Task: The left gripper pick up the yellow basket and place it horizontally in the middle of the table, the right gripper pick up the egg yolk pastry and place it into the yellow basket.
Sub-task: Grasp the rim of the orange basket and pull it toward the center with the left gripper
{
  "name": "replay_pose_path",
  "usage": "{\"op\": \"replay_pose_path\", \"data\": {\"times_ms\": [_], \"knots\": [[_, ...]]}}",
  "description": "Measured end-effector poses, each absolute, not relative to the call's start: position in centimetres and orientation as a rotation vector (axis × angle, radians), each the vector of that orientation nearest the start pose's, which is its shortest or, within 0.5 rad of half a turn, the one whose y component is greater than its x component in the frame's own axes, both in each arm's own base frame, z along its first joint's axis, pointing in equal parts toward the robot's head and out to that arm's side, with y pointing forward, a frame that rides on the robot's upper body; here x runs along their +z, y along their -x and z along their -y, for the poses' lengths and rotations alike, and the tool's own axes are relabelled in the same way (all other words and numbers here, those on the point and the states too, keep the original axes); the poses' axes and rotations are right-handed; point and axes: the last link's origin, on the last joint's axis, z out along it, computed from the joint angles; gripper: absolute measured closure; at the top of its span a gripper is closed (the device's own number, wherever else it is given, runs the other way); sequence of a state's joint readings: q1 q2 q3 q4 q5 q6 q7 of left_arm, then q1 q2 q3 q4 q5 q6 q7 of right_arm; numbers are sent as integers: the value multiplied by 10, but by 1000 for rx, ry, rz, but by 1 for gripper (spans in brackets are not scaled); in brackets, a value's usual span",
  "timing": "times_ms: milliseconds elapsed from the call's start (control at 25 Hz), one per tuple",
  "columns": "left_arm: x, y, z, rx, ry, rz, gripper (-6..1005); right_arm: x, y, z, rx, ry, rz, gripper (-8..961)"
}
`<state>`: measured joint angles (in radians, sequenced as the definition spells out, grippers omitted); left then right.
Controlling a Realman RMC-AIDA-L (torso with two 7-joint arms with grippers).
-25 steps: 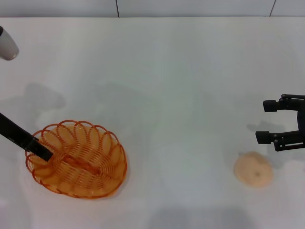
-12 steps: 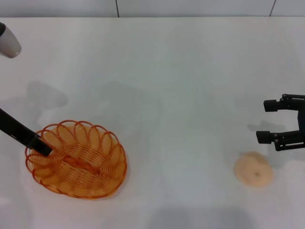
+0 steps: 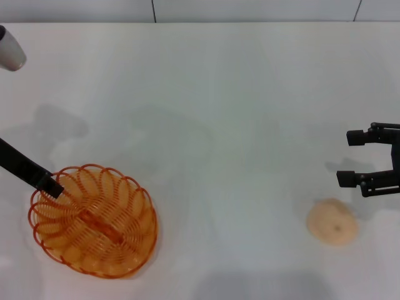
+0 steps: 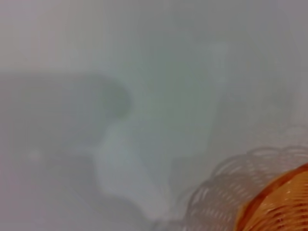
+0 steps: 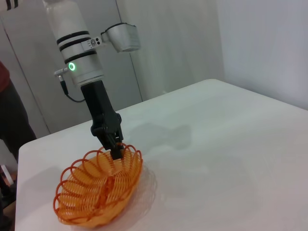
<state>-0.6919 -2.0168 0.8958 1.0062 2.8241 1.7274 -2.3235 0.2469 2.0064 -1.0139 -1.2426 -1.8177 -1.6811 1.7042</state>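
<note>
the left gripper (image 3: 51, 186) has its jaws closing on the near rim of the yellow basket (image 3: 92, 220), which tilts off the surface (image 3: 225, 112) at the left, not yet lifted for carrying to the middle. nothing blocks that path. far right, the right gripper (image 3: 355, 157) waits, jaws spread, just beside the egg yolk pastry (image 3: 332, 222).

One yellow basket (image 3: 92, 220); one egg yolk pastry (image 3: 332, 222); two tools

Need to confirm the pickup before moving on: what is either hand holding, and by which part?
The left hand is still closing on the yellow basket's looped rim, tilting it. The right hand is open, holding nothing.
</note>
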Motion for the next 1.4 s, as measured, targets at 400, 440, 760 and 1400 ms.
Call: {"op": "replay_pose_path", "data": {"times_ms": [400, 440, 760, 1400], "knots": [[57, 275, -352, 617, 2472, 1347, 868, 68, -244, -289, 504, 2809, -509, 82], [58, 276, -352, 615, 2469, 1349, 873, 69, -243, -289, 504, 2809, -508, 82], [61, 274, -354, 593, 2463, 1352, 900, 69, -243, -289, 503, 2808, -507, 82], [60, 243, -367, 351, 2429, 1455, 920, 71, -245, -292, 517, 2784, -523, 83]]}}
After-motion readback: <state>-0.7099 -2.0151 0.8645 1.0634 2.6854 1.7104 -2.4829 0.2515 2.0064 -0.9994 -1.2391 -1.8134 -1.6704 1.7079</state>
